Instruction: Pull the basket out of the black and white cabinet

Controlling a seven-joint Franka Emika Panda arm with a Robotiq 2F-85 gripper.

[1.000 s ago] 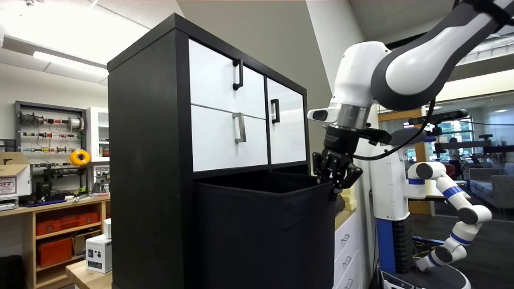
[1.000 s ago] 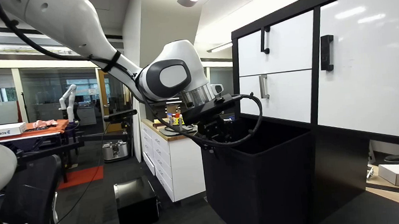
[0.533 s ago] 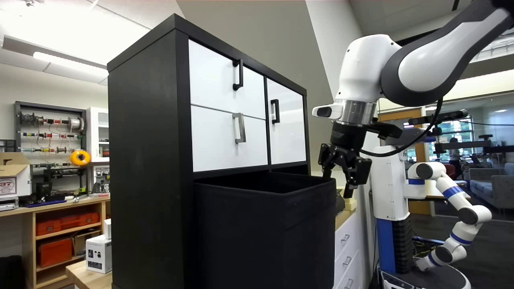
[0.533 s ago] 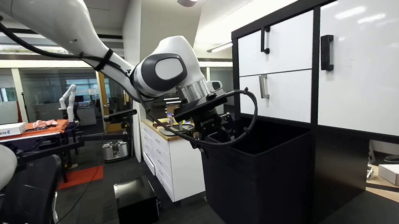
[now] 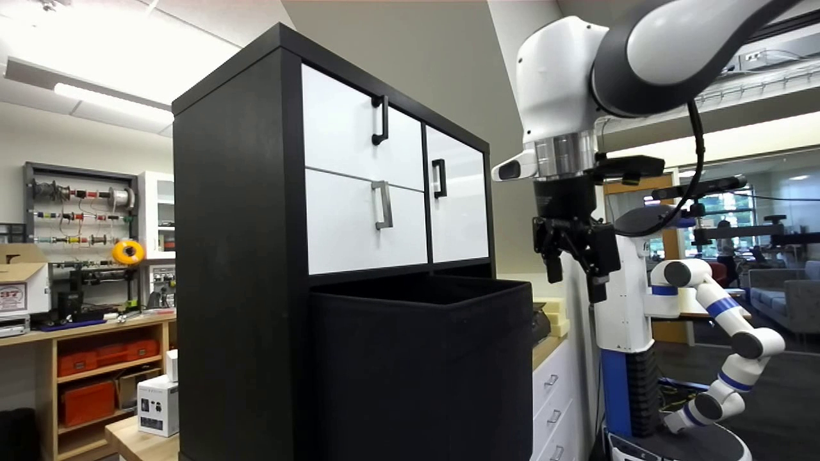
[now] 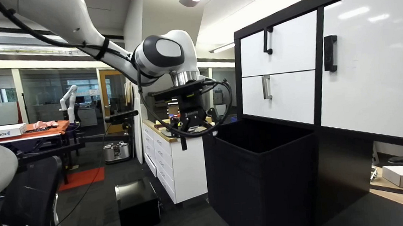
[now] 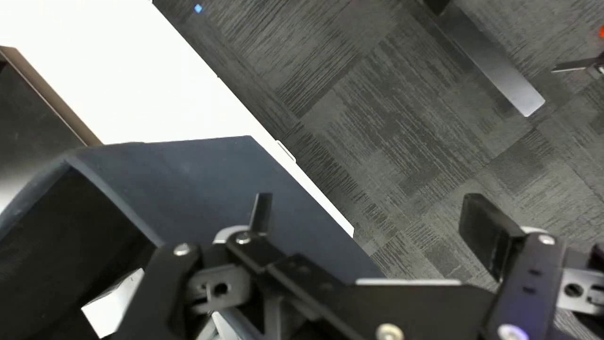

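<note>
Jutting out pretty far, a big black bin (image 6: 233,188), right under the drawers (image 5: 343,221) of the black and white cabinet (image 5: 227,243), gripper (image 5: 575,283) hanging just off the bin's rim, fingers spread pretty wide, white counter (image 6: 190,174) nearby, gray carpet (image 7: 401,156) below.

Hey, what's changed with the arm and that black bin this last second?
The gripper has opened, apparently letting go of the basket, and moved up and outward, clear of it. The basket still juts out of the cabinet, about where it was; the white fronts stay shut.
</note>
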